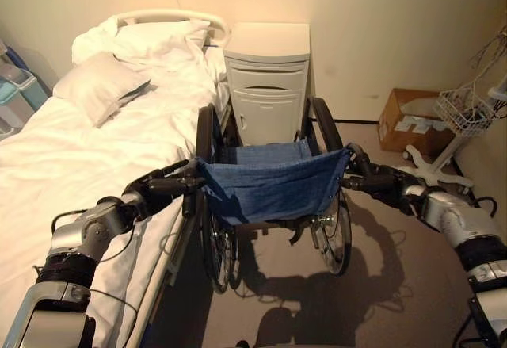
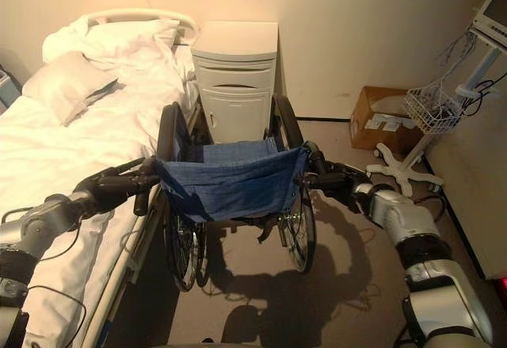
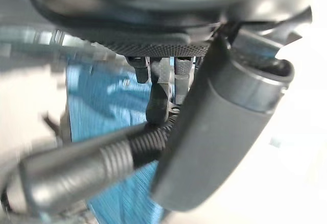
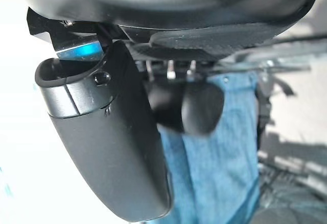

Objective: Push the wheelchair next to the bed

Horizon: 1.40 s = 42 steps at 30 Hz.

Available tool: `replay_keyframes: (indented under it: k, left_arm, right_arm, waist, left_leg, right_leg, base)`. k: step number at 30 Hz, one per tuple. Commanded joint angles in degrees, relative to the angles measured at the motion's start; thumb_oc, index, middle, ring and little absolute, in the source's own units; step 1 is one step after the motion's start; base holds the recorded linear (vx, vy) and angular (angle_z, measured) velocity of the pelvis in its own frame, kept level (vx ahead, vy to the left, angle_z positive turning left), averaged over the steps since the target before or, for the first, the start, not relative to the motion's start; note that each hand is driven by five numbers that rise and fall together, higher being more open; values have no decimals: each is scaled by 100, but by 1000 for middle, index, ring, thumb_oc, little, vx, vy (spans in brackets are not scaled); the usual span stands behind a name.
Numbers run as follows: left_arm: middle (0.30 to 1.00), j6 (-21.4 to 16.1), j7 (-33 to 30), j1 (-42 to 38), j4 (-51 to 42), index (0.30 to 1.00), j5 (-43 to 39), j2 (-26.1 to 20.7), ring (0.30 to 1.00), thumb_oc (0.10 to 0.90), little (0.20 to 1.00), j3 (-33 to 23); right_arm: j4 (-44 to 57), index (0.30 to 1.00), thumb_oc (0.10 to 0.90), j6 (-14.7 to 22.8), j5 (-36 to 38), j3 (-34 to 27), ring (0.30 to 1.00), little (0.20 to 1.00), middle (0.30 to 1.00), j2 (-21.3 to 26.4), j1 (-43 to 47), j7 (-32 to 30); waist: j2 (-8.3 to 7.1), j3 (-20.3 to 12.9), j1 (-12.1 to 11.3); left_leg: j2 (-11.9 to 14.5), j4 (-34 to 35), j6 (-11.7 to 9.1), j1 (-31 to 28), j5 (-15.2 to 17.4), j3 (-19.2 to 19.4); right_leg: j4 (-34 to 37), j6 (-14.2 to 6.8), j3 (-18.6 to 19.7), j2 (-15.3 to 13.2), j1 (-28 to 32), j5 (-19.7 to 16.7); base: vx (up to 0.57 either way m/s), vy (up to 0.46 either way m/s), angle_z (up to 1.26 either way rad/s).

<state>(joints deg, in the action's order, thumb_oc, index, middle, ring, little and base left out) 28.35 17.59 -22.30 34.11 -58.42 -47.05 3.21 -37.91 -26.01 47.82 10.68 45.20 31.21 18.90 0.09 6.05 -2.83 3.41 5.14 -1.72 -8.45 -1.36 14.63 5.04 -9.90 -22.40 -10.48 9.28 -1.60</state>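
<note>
The wheelchair (image 1: pixel 269 197), with its blue cloth back, stands just beside the bed (image 1: pixel 71 150), which lies at its 9 o'clock, and faces a white bedside cabinet (image 1: pixel 267 78) at its 12 o'clock. The left hand (image 1: pixel 162 185) is open at the wheelchair's left push handle (image 3: pixel 82 170), and the right hand (image 1: pixel 372 177) is open at the right push handle (image 4: pixel 196 109). A cardboard box (image 1: pixel 408 122) and a white wheeled stand (image 1: pixel 444 154) sit on the floor at 2 o'clock.

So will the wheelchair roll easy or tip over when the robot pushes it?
The wheelchair will probably roll easily on its big wheels. With a hand on each push handle, left hand and right hand, it likely stays upright. Its blue cloth back looks floppy.
</note>
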Motion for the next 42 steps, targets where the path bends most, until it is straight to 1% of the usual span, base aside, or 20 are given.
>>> replay_keyframes:
  k: [1,5,9,14,17,21,23,24,25,28,31,33,34,35,36,37,39,40,41,42]
  left_arm:
    - [900,-156,296,196,707,900,-631,-832,900,800,900,-577]
    - [900,-105,916,373,1243,900,-1270,-847,900,800,900,-907]
    - [900,5,1144,459,1516,900,-1486,-772,900,800,900,-1131]
    - [900,200,1640,555,1802,900,-1839,-711,900,800,900,-1331]
    - [900,267,1776,663,1831,900,-2229,-564,900,800,900,-1504]
    - [900,456,2067,831,1821,900,-2852,-302,900,800,900,-1784]
    - [900,454,2324,960,1648,900,-3287,81,900,800,900,-1938]
    - [900,456,2336,973,1629,900,-3313,110,900,800,900,-1943]
    - [900,431,2393,1002,1572,900,-3331,270,900,800,900,-1939]
    - [900,285,2473,1123,1529,900,-2686,730,900,800,900,-1876]
    - [900,109,2586,1323,1701,900,-1798,1073,900,800,900,-1763]
    - [900,-66,2696,1486,1862,900,-1292,1270,900,800,900,-1643]
    - [900,-201,2727,1600,2001,900,-893,1434,900,800,900,-1568]
    - [900,-225,2745,1619,2018,900,-834,1449,900,800,900,-1566]
    - [900,-423,2767,1764,2150,900,-362,1649,900,800,900,-1450]
    - [900,-587,2803,1848,2247,900,-127,1794,900,800,900,-1344]
    - [900,-843,2694,2000,2374,900,105,2072,900,800,900,-1205]
    - [900,-897,2654,2029,2383,900,153,2126,900,800,900,-1178]
    - [900,-1171,2510,2117,2454,900,369,2313,900,800,900,-1094]
    - [900,-1279,2431,2137,2502,900,388,2386,900,800,900,-1024]
  right_arm:
    - [-720,900,800,39,611,-641,900,900,900,1397,-14,239]
    - [-1343,900,800,-132,832,-949,900,900,900,1769,35,964]
    - [-1612,900,800,-264,751,-1087,900,900,900,1943,28,1231]
    - [-1881,900,800,-460,700,-1280,900,900,900,2138,-112,1616]
    - [-2022,900,800,-504,707,-1529,900,900,900,2097,-335,1765]
    - [-2213,900,800,-581,308,-1857,900,900,900,2050,-623,1956]
    - [-2294,900,800,-596,16,-2026,900,900,900,1846,-826,2050]
    - [-2295,900,800,-606,-7,-2042,900,900,900,1830,-846,2061]
    - [-2297,900,800,-603,-71,-2068,900,900,900,1705,-904,2048]
    - [-2251,900,800,-563,-274,-2099,900,900,900,1277,-1063,1962]
    - [-2143,900,800,-375,-489,-2034,900,900,900,841,-1223,1875]
    - [-2001,900,800,-178,-532,-1965,900,900,900,542,-1328,1692]
    - [-1926,900,800,17,-523,-1897,900,900,900,255,-1387,1526]
    - [-1899,900,800,39,-514,-1896,900,900,900,219,-1409,1488]
    - [-1808,900,800,341,-595,-1879,900,900,900,-90,-1505,1312]
    - [-1762,900,800,519,-595,-1851,900,900,900,-308,-1562,1133]
    - [-1744,900,800,996,-647,-1833,900,900,900,-709,-1708,891]
    - [-1751,900,800,1094,-681,-1834,900,900,900,-787,-1737,842]
    - [-1766,900,800,1458,-699,-1828,900,900,900,-1100,-1827,658]
    - [-1756,900,800,1609,-671,-1811,900,900,900,-1223,-1853,587]
  waist:
    - [34,-532,-44]
    - [-22,-577,-24]
    - [-64,-623,-17]
    - [-130,-637,28]
    - [-160,-644,38]
    - [-204,-645,26]
    - [-241,-627,13]
    - [-244,-627,10]
    - [-257,-621,5]
    - [-282,-594,-9]
    - [-286,-569,-39]
    - [-286,-557,-58]
    - [-272,-535,-76]
    - [-274,-540,-76]
    - [-257,-530,-97]
    - [-239,-520,-110]
    - [-211,-511,-153]
    - [-206,-510,-162]
    - [-181,-496,-194]
    - [-172,-495,-201]
  left_leg:
    - [-61,-17,-181,19,196,42]
    - [-83,-21,-197,3,273,32]
    - [-92,-14,-207,32,267,33]
    - [-93,-14,-209,14,314,50]
    - [-97,-14,-208,8,340,46]
    - [-101,-14,-207,1,364,41]
    - [-102,-14,-202,-6,391,30]
    - [-102,-14,-201,-8,394,27]
    - [-103,-14,-194,-9,406,19]
    - [-96,-14,-182,-20,426,14]
    - [-111,-14,-160,-26,440,-4]
    - [-115,-14,-144,-27,445,-4]
    - [-119,-14,-130,-22,445,-9]
    - [-120,-14,-128,-23,446,-8]
    - [-128,-14,-109,-19,449,-13]
    - [-135,-14,-97,-15,450,-18]
    - [-148,-14,-74,-9,456,-41]
    - [-150,-14,-70,-8,457,-45]
    - [-160,-14,-57,-4,453,-68]
    - [-164,-14,-52,0,449,-77]
  right_leg:
    - [-373,113,169,210,-156,192]
    - [-378,112,196,237,-147,262]
    - [-365,130,223,255,-177,258]
    - [-357,144,265,280,-184,288]
    - [-354,146,278,288,-183,302]
    - [-337,150,278,290,-170,309]
    - [-341,163,278,287,-165,329]
    - [-342,164,278,287,-164,332]
    - [-344,169,281,287,-166,337]
    - [-357,180,267,281,-164,346]
    - [-366,188,260,281,-165,349]
    - [-364,190,251,277,-164,342]
    - [-365,192,255,276,-175,336]
    - [-364,192,256,276,-176,335]
    - [-363,194,256,279,-184,329]
    - [-364,197,260,278,-192,327]
    - [-363,200,269,280,-194,328]
    - [-361,200,271,280,-194,327]
    - [-362,200,276,278,-196,321]
    - [-368,198,275,278,-201,320]
  base:
    - [0,0,0]
    - [-2,-1,-1]
    - [0,0,0]
    - [6,-17,-3]
    - [4,-8,-1]
    - [6,-25,0]
    - [-5,-35,0]
    - [-5,-30,0]
    - [0,0,0]
    - [0,0,0]
    - [0,0,0]
    - [0,0,0]
    - [0,0,0]
    - [0,0,0]
    - [0,0,0]
    - [0,0,0]
    - [0,0,0]
    - [0,0,0]
    - [0,0,0]
    - [0,0,0]
